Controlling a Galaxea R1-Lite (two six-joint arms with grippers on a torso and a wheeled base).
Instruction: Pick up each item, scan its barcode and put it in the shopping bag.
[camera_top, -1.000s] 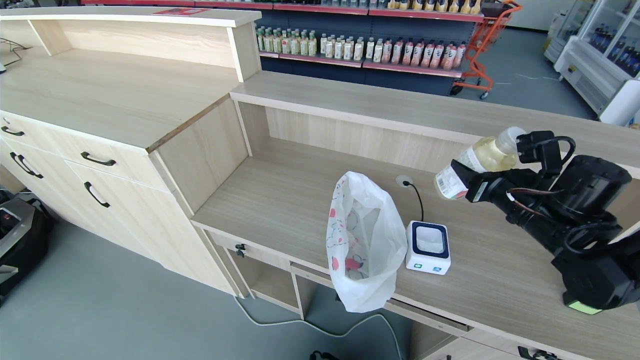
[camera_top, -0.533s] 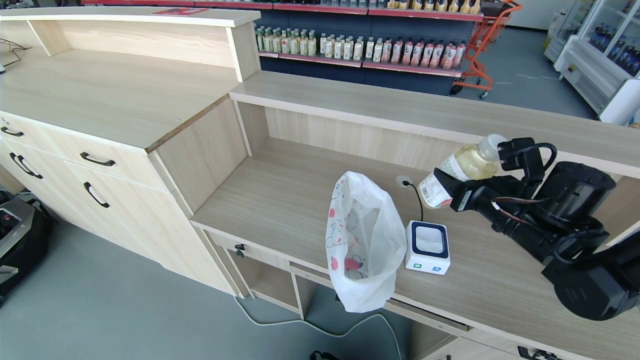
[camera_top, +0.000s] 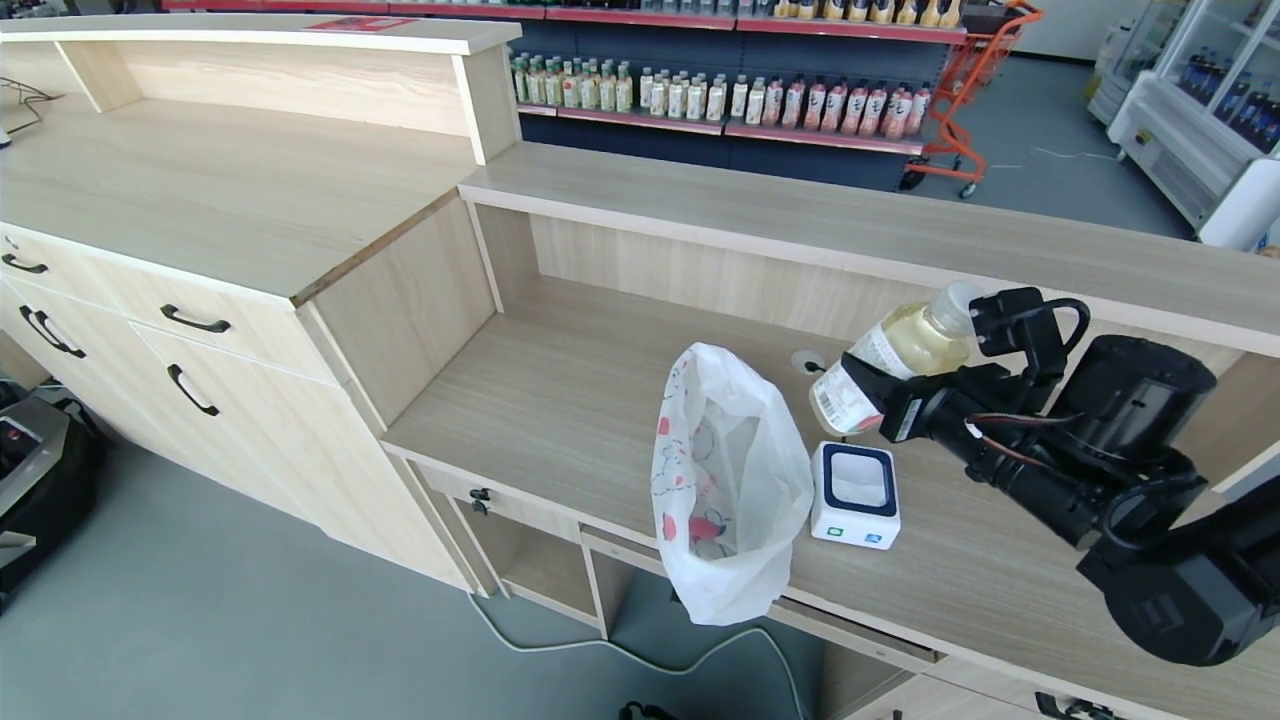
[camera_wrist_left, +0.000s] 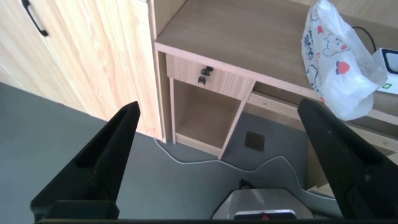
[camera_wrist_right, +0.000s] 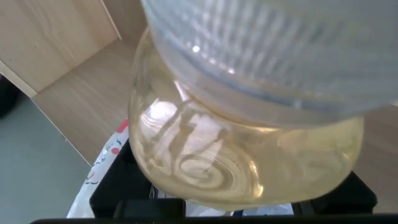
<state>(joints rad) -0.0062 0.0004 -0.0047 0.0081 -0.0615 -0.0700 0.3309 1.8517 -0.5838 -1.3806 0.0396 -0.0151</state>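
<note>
A clear bottle (camera_top: 885, 362) of pale yellow drink with a white label and white cap lies tilted in my right gripper (camera_top: 880, 395), which is shut on its lower half. It hangs above the counter, just behind the white and blue barcode scanner (camera_top: 856, 494), barcode end toward the bag. The right wrist view looks along the bottle (camera_wrist_right: 249, 124) from its cap end. The white shopping bag (camera_top: 728, 480) with red and grey prints stands open at the counter's front edge, left of the scanner. My left gripper (camera_wrist_left: 217, 162) hangs open high over the floor, with the bag (camera_wrist_left: 339, 62) off to one side.
The scanner's black cable (camera_top: 833, 395) runs to a grommet behind it. A raised counter ledge (camera_top: 800, 215) stands behind the work surface, and a taller cabinet with drawers (camera_top: 180, 330) stands on the left. Store shelves of bottles (camera_top: 720, 95) line the aisle beyond.
My right arm has carried the bottle left, from farther right to just behind the scanner. The bag and scanner have stayed put.
</note>
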